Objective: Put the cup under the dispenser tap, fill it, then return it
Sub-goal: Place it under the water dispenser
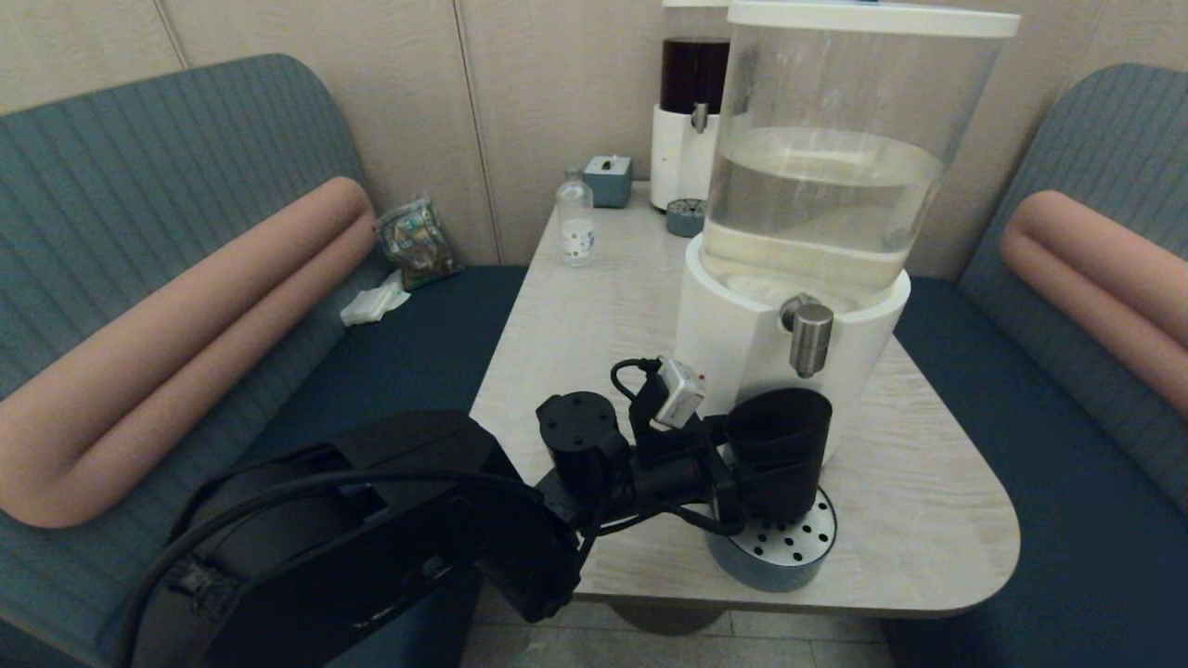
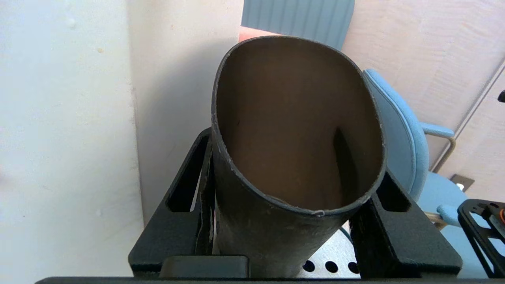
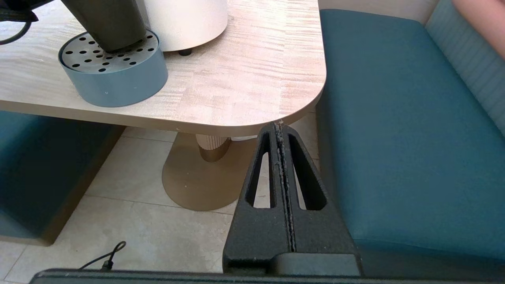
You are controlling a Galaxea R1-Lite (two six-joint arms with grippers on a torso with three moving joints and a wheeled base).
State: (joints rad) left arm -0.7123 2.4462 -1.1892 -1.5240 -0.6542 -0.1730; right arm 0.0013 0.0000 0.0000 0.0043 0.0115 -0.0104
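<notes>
The black cup [image 1: 780,445] stands on the round blue-grey drip tray [image 1: 789,561], close against the white base of the big dispenser [image 1: 733,334]. The brushed-steel tap [image 1: 810,339] hangs just above the right side of the cup's mouth. My left gripper [image 1: 735,475] is shut on the cup, reaching in from the left. In the left wrist view the cup [image 2: 272,228] sits between both fingers [image 2: 177,232] and looks empty. No liquid is flowing. My right gripper [image 3: 279,128] is shut on nothing, parked low off the table's near right corner [image 3: 276,90].
At the back of the table stand a smaller dark-liquid dispenser [image 1: 691,121] with its small tray [image 1: 685,216], a clear bottle [image 1: 575,218] and a small blue box [image 1: 608,179]. Blue benches flank the table; a snack bag [image 1: 418,243] lies on the left one.
</notes>
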